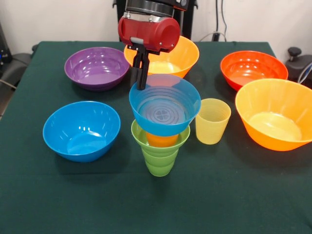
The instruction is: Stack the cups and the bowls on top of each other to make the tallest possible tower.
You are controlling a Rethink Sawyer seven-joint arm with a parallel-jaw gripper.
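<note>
The tower stands at the table's middle front: the green ribbed cup (158,161) is lowest, the small green bowl (138,132) sits on it, and the orange cup (162,140) sits in that bowl. The small translucent blue bowl (165,105) is on top, tilted slightly. My gripper (141,85) comes down from above and is shut on the blue bowl's far left rim. The pale yellow cup (212,121) stands upright just right of the tower.
The medium blue bowl (81,130) sits left of the tower and the purple bowl (97,68) behind it. One big orange bowl (180,58) is behind my gripper and another (275,113) at the right. The red-orange bowl (253,69) is at the far right.
</note>
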